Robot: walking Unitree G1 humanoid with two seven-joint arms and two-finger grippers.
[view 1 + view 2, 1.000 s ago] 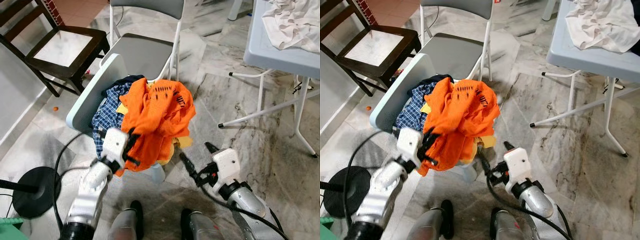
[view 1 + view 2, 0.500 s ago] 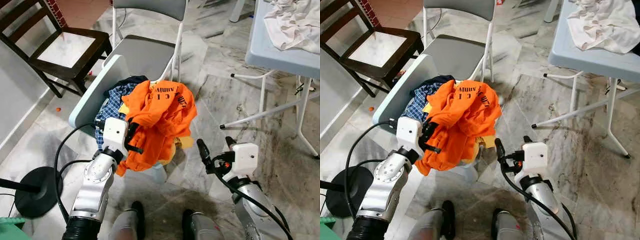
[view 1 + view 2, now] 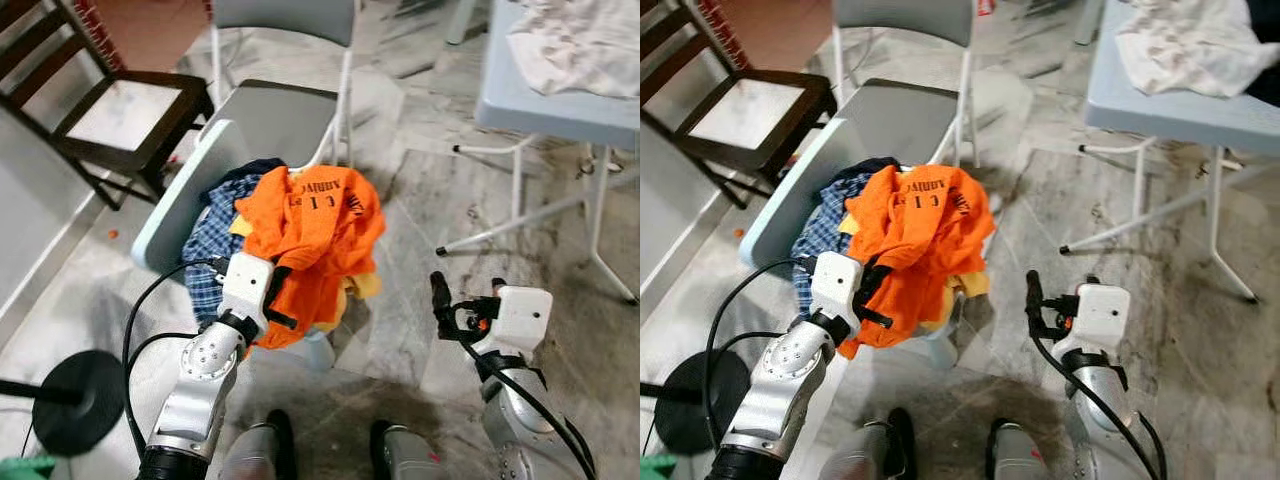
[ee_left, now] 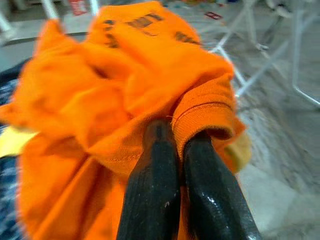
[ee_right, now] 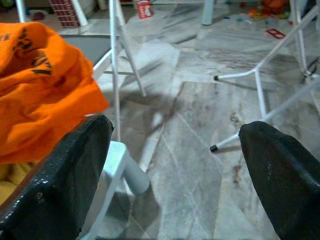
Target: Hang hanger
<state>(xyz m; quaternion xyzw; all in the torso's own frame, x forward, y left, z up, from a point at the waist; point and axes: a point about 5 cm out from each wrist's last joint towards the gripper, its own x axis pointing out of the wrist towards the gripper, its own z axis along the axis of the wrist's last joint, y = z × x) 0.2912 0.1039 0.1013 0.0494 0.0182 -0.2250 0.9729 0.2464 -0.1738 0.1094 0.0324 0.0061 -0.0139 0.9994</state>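
An orange shirt [image 3: 315, 225] with dark lettering lies heaped on top of a pile of clothes on a pale blue plastic chair [image 3: 190, 185]. My left gripper [image 3: 280, 298] is shut on a fold at the shirt's lower edge; in the left wrist view the two black fingers [image 4: 155, 180] press together on an orange hem [image 4: 202, 112]. My right gripper [image 3: 467, 290] hangs open over the marble floor, to the right of the pile and apart from it. Between its fingers [image 5: 65, 170] is only floor.
A blue checked shirt [image 3: 208, 250] and a yellow cloth [image 3: 362, 287] lie under the orange one. A grey folding chair [image 3: 285, 110] stands behind, a dark wooden chair [image 3: 120, 100] far left. A folding table [image 3: 560, 105] bearing white cloth [image 3: 580, 45] stands right. Black stand base [image 3: 75, 400] near left.
My right gripper has swung to the right, away from the pile, still open. My left gripper keeps its hold on the orange shirt. The camera has shifted a little.
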